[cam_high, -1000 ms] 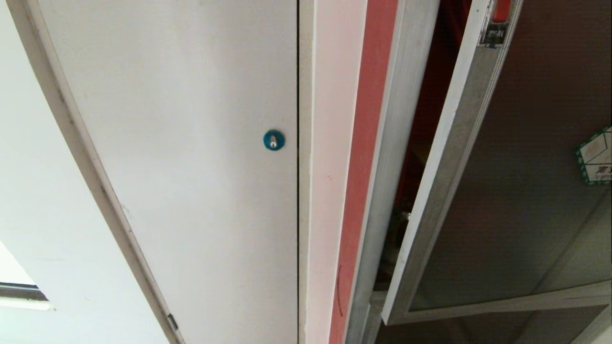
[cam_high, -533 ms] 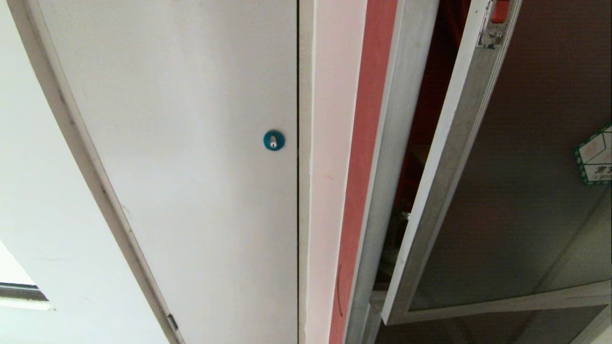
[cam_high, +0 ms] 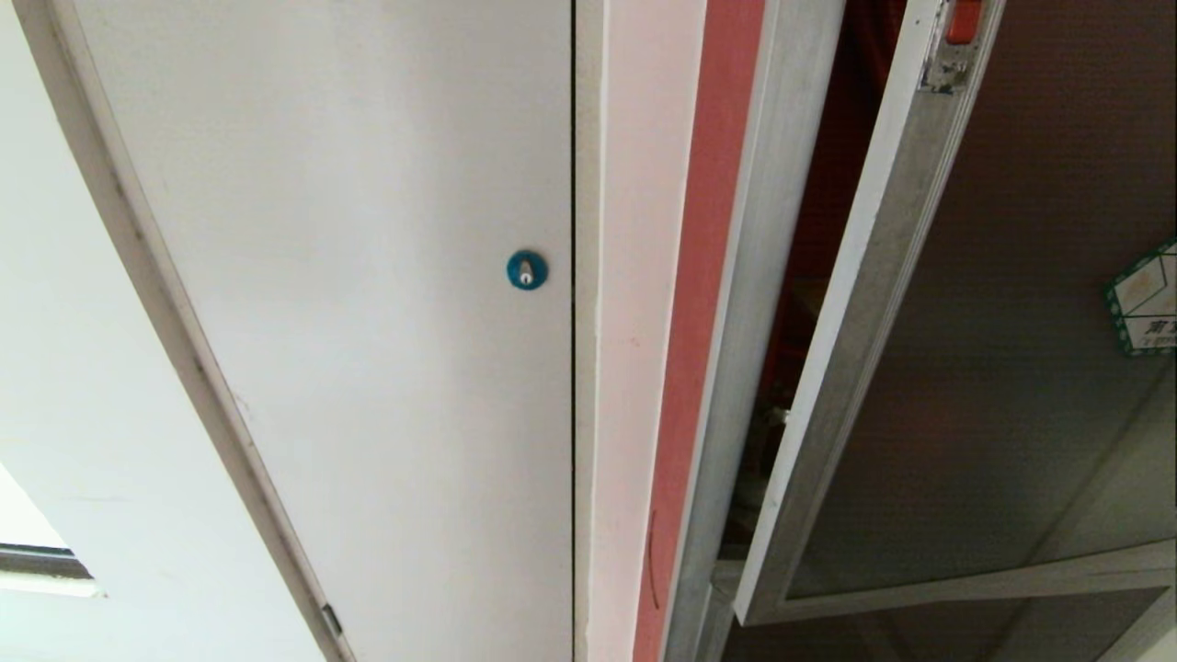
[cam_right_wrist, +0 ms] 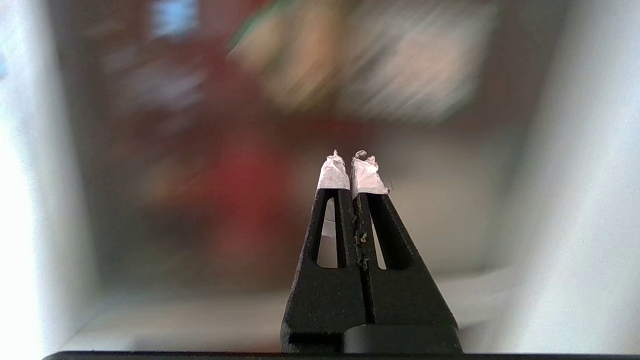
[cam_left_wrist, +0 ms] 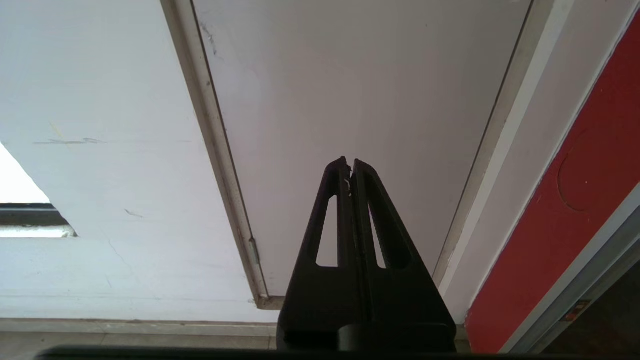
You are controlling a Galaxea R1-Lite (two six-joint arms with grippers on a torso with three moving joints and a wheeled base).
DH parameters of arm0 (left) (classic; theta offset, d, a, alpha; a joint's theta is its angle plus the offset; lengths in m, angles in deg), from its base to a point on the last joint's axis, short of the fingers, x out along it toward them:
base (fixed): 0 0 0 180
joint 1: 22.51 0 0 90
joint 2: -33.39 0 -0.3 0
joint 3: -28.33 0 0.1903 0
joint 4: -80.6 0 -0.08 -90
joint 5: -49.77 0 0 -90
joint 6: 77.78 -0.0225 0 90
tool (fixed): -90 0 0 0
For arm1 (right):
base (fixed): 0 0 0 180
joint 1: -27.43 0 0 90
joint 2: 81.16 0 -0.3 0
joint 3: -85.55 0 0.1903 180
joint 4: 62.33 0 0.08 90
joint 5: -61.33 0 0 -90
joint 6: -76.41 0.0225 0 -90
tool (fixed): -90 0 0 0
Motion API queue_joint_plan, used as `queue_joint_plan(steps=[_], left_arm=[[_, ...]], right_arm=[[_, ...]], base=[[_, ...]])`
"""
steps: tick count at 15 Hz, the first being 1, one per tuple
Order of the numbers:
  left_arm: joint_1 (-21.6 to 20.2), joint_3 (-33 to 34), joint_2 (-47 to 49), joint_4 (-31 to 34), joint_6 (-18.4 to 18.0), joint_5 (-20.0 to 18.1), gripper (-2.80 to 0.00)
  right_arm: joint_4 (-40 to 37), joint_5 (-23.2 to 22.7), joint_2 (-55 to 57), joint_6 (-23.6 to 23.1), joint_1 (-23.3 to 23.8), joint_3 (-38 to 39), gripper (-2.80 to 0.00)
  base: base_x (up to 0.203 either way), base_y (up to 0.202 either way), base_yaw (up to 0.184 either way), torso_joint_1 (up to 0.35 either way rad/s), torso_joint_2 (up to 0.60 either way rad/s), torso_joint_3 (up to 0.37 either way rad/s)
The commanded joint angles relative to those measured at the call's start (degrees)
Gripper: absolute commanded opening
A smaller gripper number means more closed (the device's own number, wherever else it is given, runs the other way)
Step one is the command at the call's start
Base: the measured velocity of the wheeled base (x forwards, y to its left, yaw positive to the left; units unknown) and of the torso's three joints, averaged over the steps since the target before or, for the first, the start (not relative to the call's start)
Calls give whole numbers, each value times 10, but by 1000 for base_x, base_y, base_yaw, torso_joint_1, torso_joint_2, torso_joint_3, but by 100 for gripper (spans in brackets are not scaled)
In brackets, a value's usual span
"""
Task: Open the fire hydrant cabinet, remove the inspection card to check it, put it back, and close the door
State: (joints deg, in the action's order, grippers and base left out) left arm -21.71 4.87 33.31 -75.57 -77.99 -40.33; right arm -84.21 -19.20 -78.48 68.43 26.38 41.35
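A white panel (cam_high: 368, 276) bears a blue round lock (cam_high: 527, 269)

Dark-glass door (cam_high: 993, 349) ajar from silver-framed, red-lined fire hydrant cabinet (cam_high: 763, 276).

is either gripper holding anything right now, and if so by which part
Nothing is held. The left gripper and the right gripper are both shut on nothing; the door stands ajar, untouched.

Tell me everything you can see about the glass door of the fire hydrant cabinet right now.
The door is a large dark tinted glass panel in a brushed silver metal frame. It stands ajar, its free edge swung clear of the cabinet frame, leaving a gap onto the dark red interior. A small red latch tab sits near the top of its edge, and a green-bordered white sticker is on the glass. Nothing visible touches it.
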Motion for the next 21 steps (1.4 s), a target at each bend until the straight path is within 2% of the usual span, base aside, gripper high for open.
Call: queue_joint_plan(steps=[1,3,6,9,11,13,16,21], left_arm=[[0,0,1,0,0,0,-280],[0,0,0,0,0,0,-280],[0,0,0,1,0,0,-280],[0,0,0,0,0,0,-280],[0,0,1,0,0,0,-280],[0,0,0,0,0,0,-280],[0,0,0,0,0,0,-280],[0,0,0,0,0,0,-280]], right_arm=[[1,-46,-23,36,0,64,-280],[6,-77,-25,65,1,131,-280],[68,-107,-26,69,1,208,-280],[43,-118,-26,65,1,211,-280],[-7,-114,-26,36,1,212,-280],[-10,-112,-26,33,1,212,-280],[-10,-111,-26,64,1,211,-280],[-9,-111,-26,66,1,211,-280]], base=[[0,0,0,0,0,0],[0,0,0,0,0,0],[0,0,0,0,0,0],[0,0,0,0,0,0],[0,0,0,0,0,0],[0,0,0,0,0,0],[0,0,0,0,0,0],[0,0,0,0,0,0]])
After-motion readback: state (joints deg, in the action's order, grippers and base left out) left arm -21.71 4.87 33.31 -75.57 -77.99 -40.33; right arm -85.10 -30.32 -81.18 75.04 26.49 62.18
